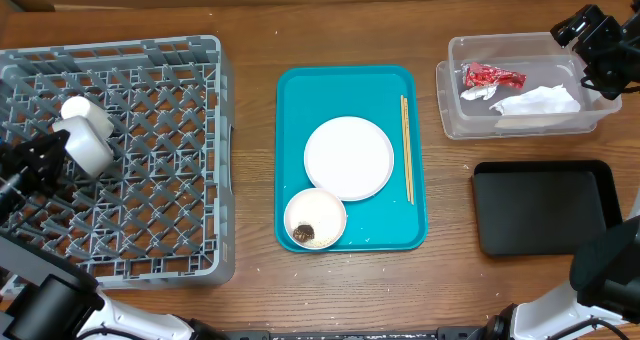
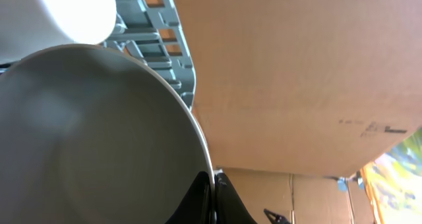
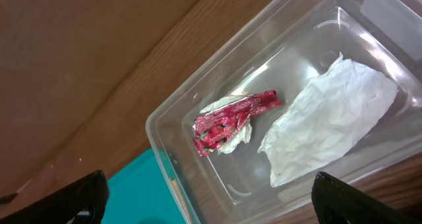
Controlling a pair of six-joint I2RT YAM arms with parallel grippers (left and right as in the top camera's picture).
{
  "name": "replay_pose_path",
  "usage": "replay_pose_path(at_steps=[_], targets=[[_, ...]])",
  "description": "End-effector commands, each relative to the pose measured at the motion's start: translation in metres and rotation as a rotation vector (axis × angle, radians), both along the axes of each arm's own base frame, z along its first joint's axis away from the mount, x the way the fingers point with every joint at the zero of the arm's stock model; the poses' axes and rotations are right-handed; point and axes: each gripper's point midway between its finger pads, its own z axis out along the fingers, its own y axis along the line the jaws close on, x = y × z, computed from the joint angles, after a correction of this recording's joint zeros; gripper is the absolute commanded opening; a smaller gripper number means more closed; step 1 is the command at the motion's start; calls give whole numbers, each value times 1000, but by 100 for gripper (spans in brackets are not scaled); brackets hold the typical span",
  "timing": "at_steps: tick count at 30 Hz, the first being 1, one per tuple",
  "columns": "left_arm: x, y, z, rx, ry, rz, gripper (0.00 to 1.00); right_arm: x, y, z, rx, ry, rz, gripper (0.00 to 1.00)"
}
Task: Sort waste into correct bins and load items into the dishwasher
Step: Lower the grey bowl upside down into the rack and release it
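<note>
My left gripper point(image 2: 212, 184) is shut on the rim of a white cup point(image 2: 92, 138), holding it over the grey dishwasher rack point(image 1: 150, 60) at its left side point(image 1: 62, 145). The cup shows in the overhead view point(image 1: 92, 148), with a second white cup point(image 1: 78, 108) just behind it. My right gripper point(image 1: 592, 55) is open and empty above the clear bin point(image 1: 455, 90), which holds a red wrapper point(image 3: 231, 118) and a crumpled white napkin point(image 3: 330, 118). A teal tray point(image 1: 300, 100) carries a white plate point(image 1: 348, 156), a small bowl point(image 1: 315, 218) with food residue and chopsticks point(image 1: 406, 145).
A black tray point(image 1: 545, 208) lies at the right front, below the clear bin. A cardboard wall stands behind the table. The rack fills the left side of the wooden table.
</note>
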Motion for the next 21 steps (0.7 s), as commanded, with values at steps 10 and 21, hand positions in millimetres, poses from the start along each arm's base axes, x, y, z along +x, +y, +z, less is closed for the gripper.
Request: replay_pose_path(at_steps=[10,21], targets=[[-25,23,-33,19,191,107,5,1,-1,17,-12,-41,-1,100],[-57,52,-37,97,443,197,31,1,-1,17,-12,-41,-1,100]])
